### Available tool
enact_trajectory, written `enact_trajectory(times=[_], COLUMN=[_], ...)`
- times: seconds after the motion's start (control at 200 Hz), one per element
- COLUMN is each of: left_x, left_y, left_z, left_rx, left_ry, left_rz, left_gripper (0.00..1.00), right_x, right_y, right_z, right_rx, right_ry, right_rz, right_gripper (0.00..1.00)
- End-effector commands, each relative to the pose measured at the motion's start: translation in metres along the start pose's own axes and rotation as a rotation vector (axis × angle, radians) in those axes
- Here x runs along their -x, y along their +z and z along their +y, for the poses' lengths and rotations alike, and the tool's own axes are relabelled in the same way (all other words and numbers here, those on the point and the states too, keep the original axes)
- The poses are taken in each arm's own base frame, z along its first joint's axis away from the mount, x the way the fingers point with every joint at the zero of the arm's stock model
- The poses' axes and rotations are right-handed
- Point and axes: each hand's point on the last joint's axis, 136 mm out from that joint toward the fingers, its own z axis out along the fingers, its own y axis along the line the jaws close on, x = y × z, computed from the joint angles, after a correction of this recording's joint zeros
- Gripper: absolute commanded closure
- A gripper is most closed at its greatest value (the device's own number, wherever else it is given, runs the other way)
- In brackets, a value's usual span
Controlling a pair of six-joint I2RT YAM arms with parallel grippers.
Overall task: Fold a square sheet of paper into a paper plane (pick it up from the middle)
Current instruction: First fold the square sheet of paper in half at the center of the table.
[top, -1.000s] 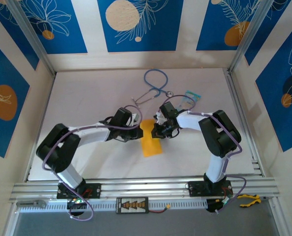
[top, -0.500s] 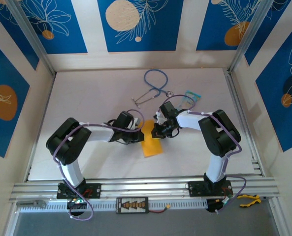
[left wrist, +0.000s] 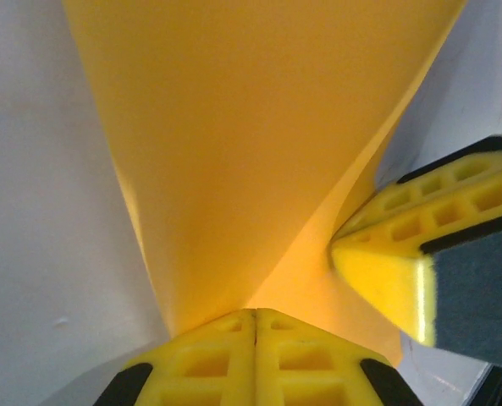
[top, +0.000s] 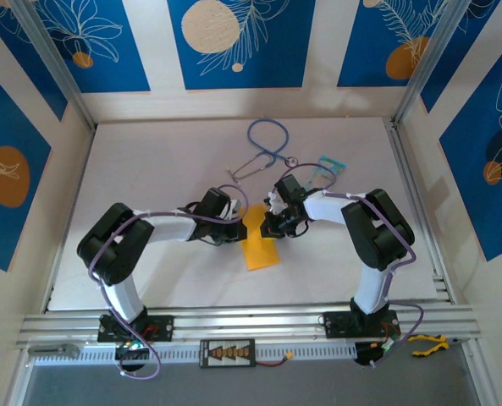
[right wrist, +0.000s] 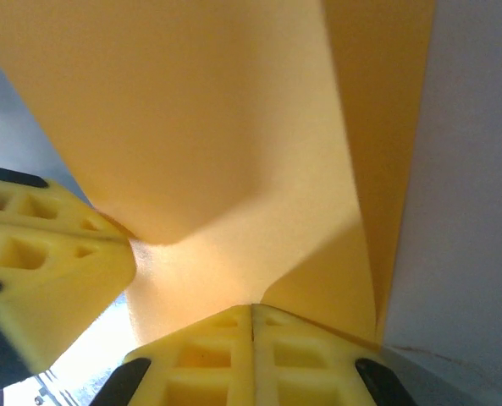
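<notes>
The orange-yellow sheet of paper (top: 260,245), folded into a narrow strip, lies near the middle of the table and points toward me. Both grippers are at the middle of its long sides. My left gripper (top: 245,227) comes in from the left and is shut, pinching the paper's edge. My right gripper (top: 268,223) comes in from the right, also shut on it. In the left wrist view the paper (left wrist: 251,127) rises from the closed left gripper (left wrist: 256,315), with the right gripper's fingers (left wrist: 403,262) pressed to its right side. In the right wrist view the paper (right wrist: 217,127) bends up from the closed right gripper (right wrist: 252,308).
A blue stethoscope (top: 266,145) lies on the white table (top: 149,169) behind the grippers. A light-blue packet (top: 329,167) sits to its right, close to the right arm. The enclosure's walls and aluminium rails frame the table. A yellow-handled tool (top: 426,342) rests at the near right rail.
The left arm's elbow swung up and to the right, and its gripper shifted slightly along the paper's left side. The right arm and the paper kept their places.
</notes>
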Motion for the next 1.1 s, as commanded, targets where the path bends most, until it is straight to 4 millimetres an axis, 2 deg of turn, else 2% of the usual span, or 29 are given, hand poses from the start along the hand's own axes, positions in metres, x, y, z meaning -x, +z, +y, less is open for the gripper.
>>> enact_trajectory(times=[0.0,0.14,0.265,0.39,0.465,0.635,0.705,0.845,1.096], left_x=[0.019,0.026,0.02,0.014,0.017,0.038,0.044,0.044,0.039], left_y=[-0.007,0.003,0.011,0.015,0.013,0.002,0.0,0.008,0.019], left_z=[0.004,0.012,0.03,0.036,0.032,0.006,0.003,0.014,0.05], left_rx=[0.025,0.017,0.052,0.056,0.044,-0.003,-0.005,0.016,0.112], left_ry=[0.005,-0.018,-0.075,-0.086,-0.084,-0.033,-0.02,-0.047,-0.096], left_rz=[-0.031,-0.014,-0.009,0.017,0.006,-0.028,-0.031,-0.012,0.004], left_gripper=[0.95,0.95,0.96,0.97,0.97,0.95,0.95,0.97,1.0], right_x=[-0.025,-0.028,-0.034,-0.035,-0.035,-0.034,-0.034,-0.033,-0.035], right_y=[0.009,0.01,0.011,0.011,0.01,0.008,0.007,0.004,0.003], right_z=[-0.038,-0.037,-0.042,-0.043,-0.042,-0.04,-0.041,-0.04,-0.042], right_rx=[-0.127,-0.12,-0.128,-0.131,-0.131,-0.133,-0.14,-0.148,-0.162], right_ry=[0.075,0.067,0.062,0.066,0.065,0.06,0.059,0.051,0.058], right_rz=[0.068,0.073,0.087,0.09,0.087,0.084,0.087,0.087,0.091], right_gripper=[1.0,1.0,1.0,1.0,1.0,1.0,1.0,1.0,1.0])
